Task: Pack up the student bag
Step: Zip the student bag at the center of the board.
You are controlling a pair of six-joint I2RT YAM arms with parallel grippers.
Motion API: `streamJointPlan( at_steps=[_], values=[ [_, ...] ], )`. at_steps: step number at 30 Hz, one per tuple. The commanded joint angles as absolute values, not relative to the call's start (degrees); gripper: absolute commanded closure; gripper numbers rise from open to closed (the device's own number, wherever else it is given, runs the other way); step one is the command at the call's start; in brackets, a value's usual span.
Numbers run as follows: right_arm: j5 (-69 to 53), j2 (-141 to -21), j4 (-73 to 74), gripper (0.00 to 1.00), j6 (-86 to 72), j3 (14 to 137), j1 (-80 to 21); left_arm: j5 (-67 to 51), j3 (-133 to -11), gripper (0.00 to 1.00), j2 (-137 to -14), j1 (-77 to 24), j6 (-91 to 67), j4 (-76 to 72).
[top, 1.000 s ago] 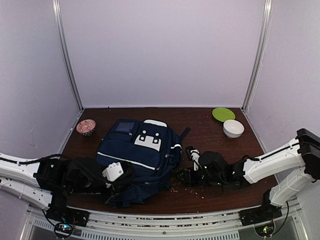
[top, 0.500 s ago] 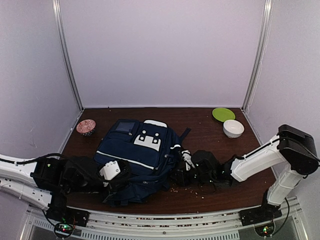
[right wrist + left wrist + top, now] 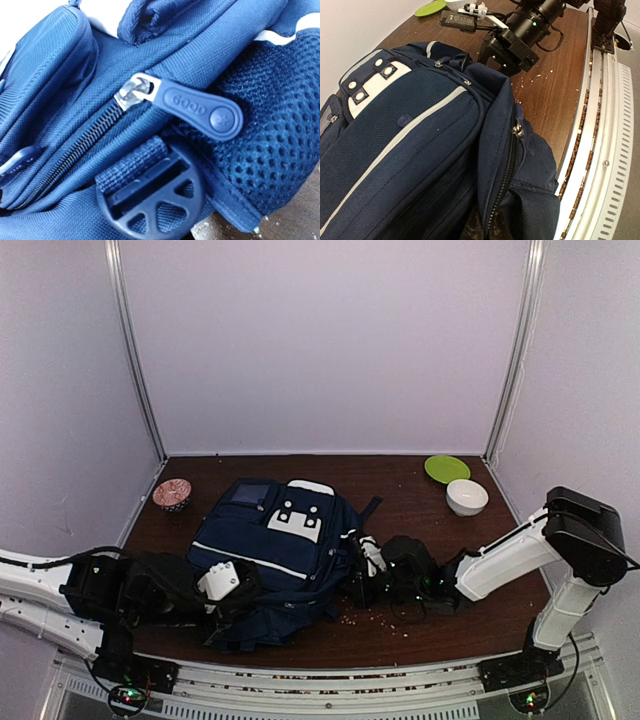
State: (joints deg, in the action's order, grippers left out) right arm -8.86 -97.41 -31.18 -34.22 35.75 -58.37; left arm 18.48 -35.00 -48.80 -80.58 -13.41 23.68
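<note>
Stretched low over the table point(image 3: 440, 530) with right gripper point(image 3: 362, 578) at the student bag point(image 3: 275, 540) just to its left, zip pull point(image 3: 200, 107) close ahead (finger gap impossible to tell), and with left gripper point(image 3: 232, 588), equally unreadable, against the bag's near corner.

The student bag point(image 3: 420, 125) overruns the edges of the 2 wrist views. Its near-edge folds hide the tips of the left gripper point(image 3: 247, 594); on the right gripper point(image 3: 358, 584) the jaws blur into shadow.
</note>
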Motion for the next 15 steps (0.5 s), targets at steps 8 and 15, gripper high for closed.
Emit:
streamJointPlan(
  at_steps=[8,15],
  values=[
    [-12.1,-85.9,-30.2,1.0,-26.8,29.5,-61.7,25.4,-39.7,1.0,-52.2,-80.3,-15.1,17.1],
    [-10.6,-80.1,-21.9,1.0,-22.6,28.8,-68.0,26.1,-41.1,1.0,-56.4,-80.3,-14.9,13.7]
  ],
)
